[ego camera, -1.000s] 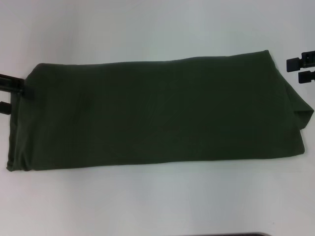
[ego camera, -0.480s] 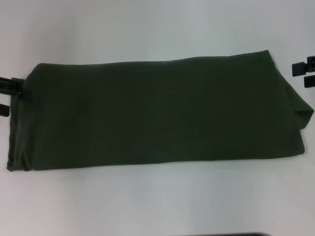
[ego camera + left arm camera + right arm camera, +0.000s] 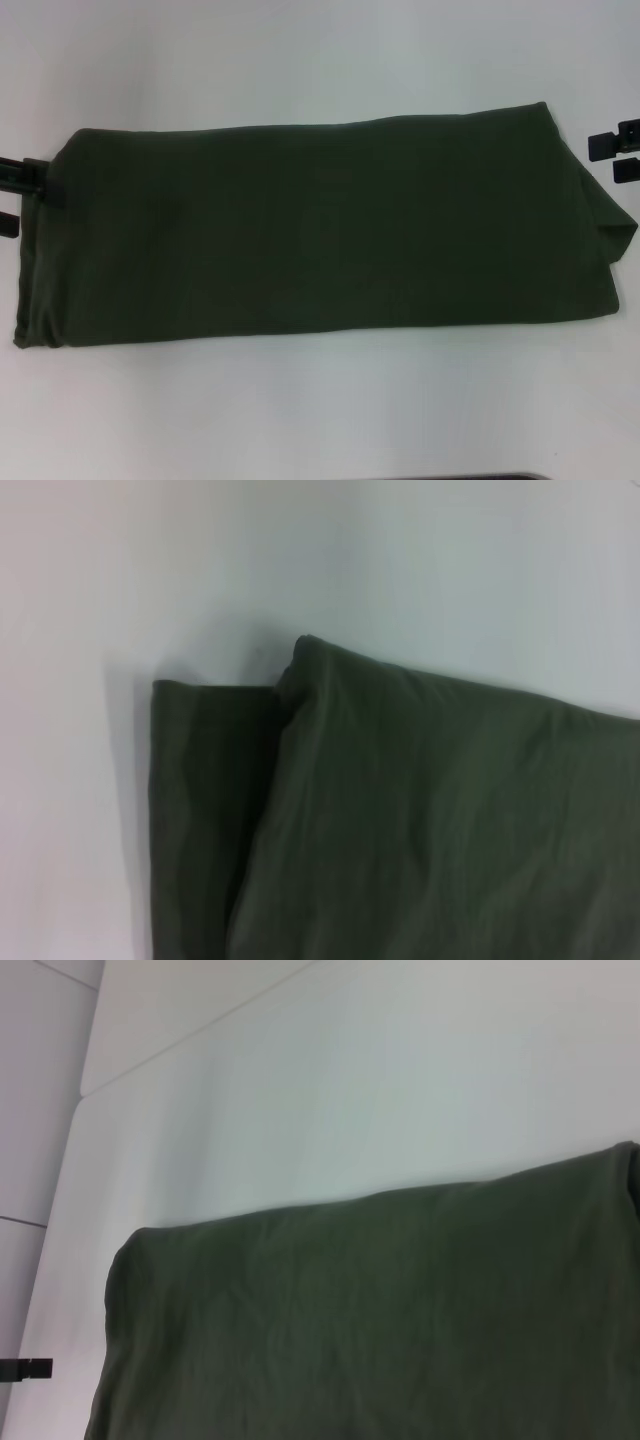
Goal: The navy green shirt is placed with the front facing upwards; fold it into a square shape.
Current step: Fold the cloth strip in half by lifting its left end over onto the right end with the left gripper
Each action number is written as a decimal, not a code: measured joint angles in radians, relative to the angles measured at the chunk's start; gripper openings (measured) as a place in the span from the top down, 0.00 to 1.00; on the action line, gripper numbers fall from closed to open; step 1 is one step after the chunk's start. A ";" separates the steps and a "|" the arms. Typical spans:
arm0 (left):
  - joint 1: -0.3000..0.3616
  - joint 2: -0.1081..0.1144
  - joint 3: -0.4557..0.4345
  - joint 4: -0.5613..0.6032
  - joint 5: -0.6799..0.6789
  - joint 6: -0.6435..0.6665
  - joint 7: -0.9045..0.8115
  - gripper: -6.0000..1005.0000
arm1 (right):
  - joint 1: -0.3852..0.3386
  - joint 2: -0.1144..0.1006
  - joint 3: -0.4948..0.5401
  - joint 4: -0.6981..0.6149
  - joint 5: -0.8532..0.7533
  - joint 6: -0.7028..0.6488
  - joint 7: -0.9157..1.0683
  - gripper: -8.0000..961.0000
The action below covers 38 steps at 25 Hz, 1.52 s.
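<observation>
The navy green shirt (image 3: 320,230) lies on the white table as a long folded band, plain green side up, lettering and neck label hidden. My left gripper (image 3: 15,197) is at the band's left end, fingers apart, its far finger (image 3: 35,172) over the cloth edge. My right gripper (image 3: 612,157) is open just off the band's far right corner, clear of the cloth. The left wrist view shows a folded corner of the shirt (image 3: 420,830). The right wrist view shows its far edge (image 3: 380,1320).
The white table (image 3: 320,60) extends beyond the shirt on the far and near sides. A dark edge (image 3: 460,477) shows at the table's near side. A black finger of the left gripper (image 3: 25,1368) shows far off in the right wrist view.
My right gripper has drifted slightly toward me and to the right, away from the shirt's corner. The left gripper and the shirt have hardly moved.
</observation>
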 joint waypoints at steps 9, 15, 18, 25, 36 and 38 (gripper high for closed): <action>0.003 -0.001 0.000 0.003 0.001 -0.008 0.000 0.13 | -0.007 0.002 0.000 0.000 0.000 0.000 0.001 0.14; 0.002 -0.001 0.000 0.003 0.002 -0.011 -0.005 0.13 | -0.005 0.002 0.001 0.000 0.000 -0.001 0.000 0.14; 0.002 -0.001 0.000 0.003 0.002 -0.013 -0.006 0.13 | -0.003 0.002 0.001 0.000 0.000 -0.001 0.000 0.14; 0.003 -0.004 0.003 0.003 0.009 -0.028 -0.011 0.13 | -0.004 0.001 0.000 0.000 0.000 -0.001 0.000 0.14; -0.007 -0.043 0.046 -0.003 0.068 -0.103 -0.061 0.13 | -0.003 0.001 0.002 0.000 0.001 -0.004 0.000 0.14; -0.008 -0.046 0.065 -0.002 0.068 -0.119 -0.078 0.13 | -0.005 0.002 0.001 0.000 0.001 -0.004 0.000 0.14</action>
